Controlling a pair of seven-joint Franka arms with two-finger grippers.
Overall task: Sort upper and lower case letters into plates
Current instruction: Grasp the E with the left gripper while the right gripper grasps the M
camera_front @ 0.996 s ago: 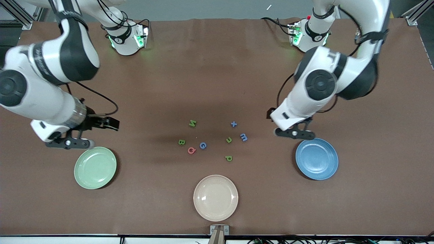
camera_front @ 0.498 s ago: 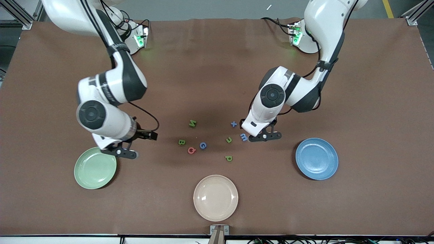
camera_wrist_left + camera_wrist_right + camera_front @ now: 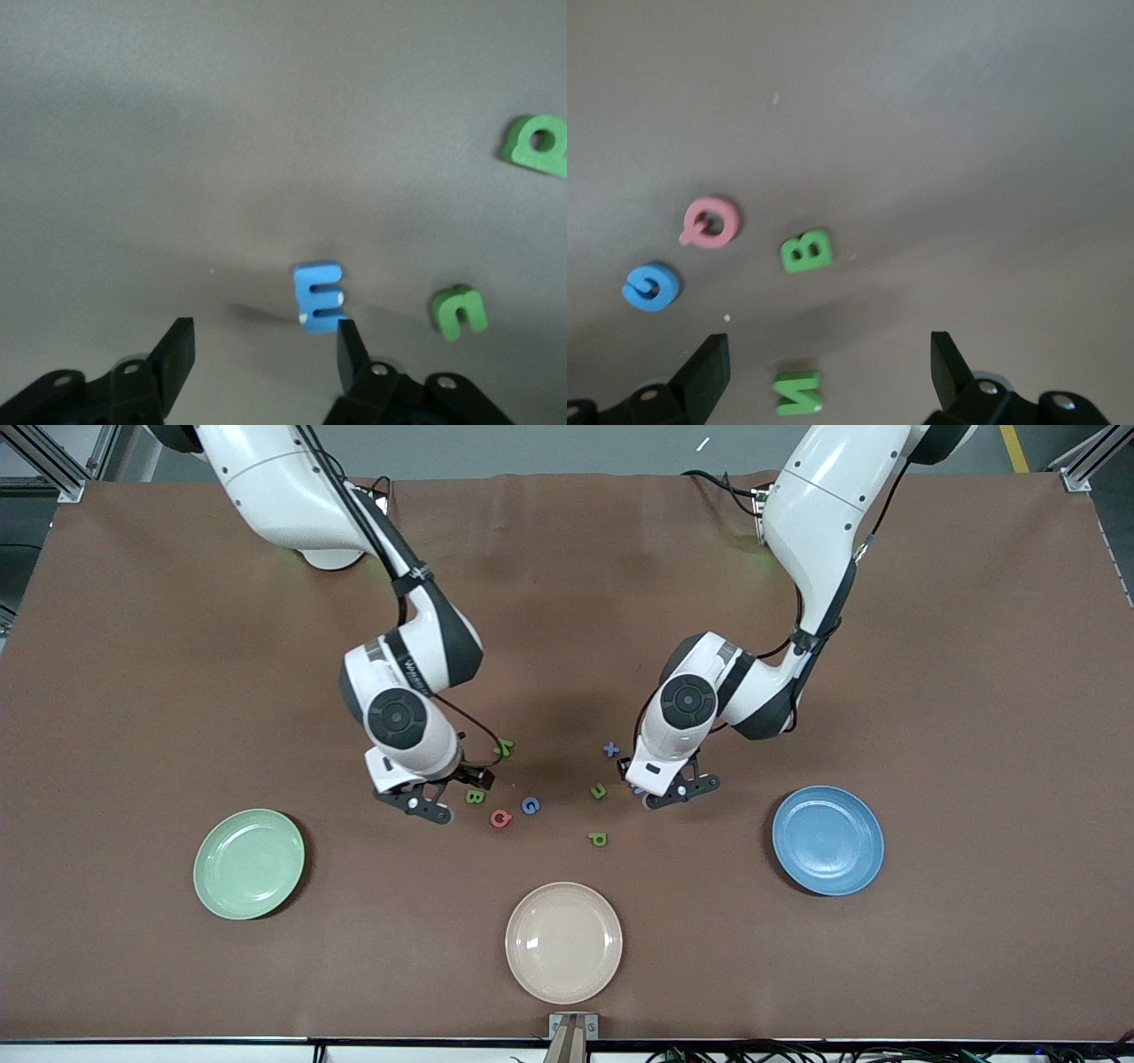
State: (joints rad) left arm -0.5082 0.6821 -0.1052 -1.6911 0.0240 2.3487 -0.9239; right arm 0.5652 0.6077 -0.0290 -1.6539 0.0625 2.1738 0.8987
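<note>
Blue chunky letter m (image 3: 317, 297) flat on table, left gripper (image 3: 261, 347) fingers parted — holding nothing.

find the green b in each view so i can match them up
Front view: the green B lies on the table just beside the right gripper, toward the left arm's end from it.
Right wrist view: the B lies out ahead of the open fingers.
Left wrist view: not in it.
Shared landmark: the red Q close beside the B.

Seven letters (image 3: 530, 805) show, with three plates (image 3: 827, 840) and two arms (image 3: 403, 717).
</note>
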